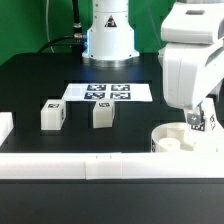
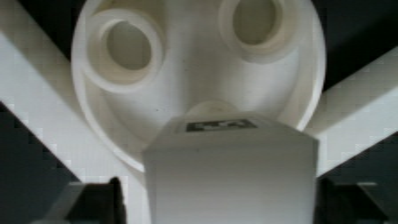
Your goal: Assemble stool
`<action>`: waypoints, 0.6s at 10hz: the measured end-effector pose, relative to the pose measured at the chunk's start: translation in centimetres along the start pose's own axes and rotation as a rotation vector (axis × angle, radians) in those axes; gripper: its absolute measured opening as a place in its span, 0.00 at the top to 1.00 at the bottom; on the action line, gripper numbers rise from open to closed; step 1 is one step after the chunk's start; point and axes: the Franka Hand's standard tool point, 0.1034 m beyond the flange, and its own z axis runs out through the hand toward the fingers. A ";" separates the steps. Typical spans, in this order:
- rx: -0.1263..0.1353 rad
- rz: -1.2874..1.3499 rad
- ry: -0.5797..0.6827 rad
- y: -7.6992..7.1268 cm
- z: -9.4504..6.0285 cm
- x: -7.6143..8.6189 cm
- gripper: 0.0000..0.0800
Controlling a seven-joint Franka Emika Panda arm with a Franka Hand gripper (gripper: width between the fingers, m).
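The round white seat [image 1: 172,141] lies at the exterior view's right, in the corner of the white border rails. In the wrist view the seat [image 2: 178,95] shows two open sockets [image 2: 125,48]. My gripper [image 1: 198,118] is closing around one white leg [image 1: 197,124] with a black-and-white tag that stands upright at the seat. In the wrist view the leg [image 2: 228,165] stands between the still open dark fingers [image 2: 86,200]. Two more tagged legs [image 1: 52,115] [image 1: 102,114] stand on the black table at the exterior view's left and middle.
The marker board [image 1: 110,92] lies flat behind the two loose legs. A long white rail [image 1: 80,165] runs along the front, with another white piece [image 1: 5,128] at the far left. The robot's base [image 1: 108,35] stands at the back.
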 end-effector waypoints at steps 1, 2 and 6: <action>0.000 0.015 0.000 0.0 0.0 0.0 0.55; 0.000 0.016 0.000 0.0 0.0 0.0 0.58; 0.013 0.388 0.008 -0.3 0.1 0.1 0.58</action>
